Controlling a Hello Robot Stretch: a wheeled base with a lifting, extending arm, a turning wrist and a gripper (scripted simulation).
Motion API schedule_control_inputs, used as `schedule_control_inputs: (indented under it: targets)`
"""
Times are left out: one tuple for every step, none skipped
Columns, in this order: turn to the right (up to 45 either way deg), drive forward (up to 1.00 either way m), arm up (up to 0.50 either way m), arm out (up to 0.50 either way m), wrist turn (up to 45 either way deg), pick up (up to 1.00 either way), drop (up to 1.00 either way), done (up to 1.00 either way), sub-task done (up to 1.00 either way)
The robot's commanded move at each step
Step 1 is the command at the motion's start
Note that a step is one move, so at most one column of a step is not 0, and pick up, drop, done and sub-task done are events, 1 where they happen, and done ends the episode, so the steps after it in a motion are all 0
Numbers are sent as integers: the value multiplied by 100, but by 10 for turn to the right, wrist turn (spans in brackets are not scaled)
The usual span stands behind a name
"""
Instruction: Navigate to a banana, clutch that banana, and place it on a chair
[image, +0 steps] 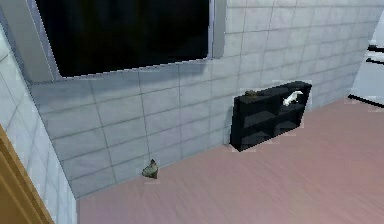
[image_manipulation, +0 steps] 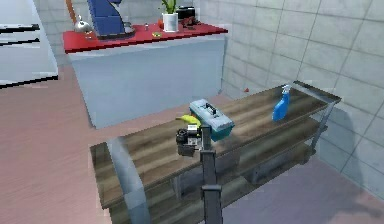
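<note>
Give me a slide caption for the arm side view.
Pincer near a yellow banana on a wooden table, with a teal box and blue spray bottle; red-topped counter behind.

Tool (image_manipulation: 185, 138) far end lies against the surface (image_manipulation: 140, 165) beside the teal box (image_manipulation: 213, 117): load cannot be determined. Yellow thing (image_manipulation: 187, 120) there (partly covered by tool) is a banana.
</note>
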Motion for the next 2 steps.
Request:
schedule_control_inputs:
  targets:
    - [0,0,30,0,0,0,0,0,0]
    - [0,0,0,0,-450,0,0,0,0]
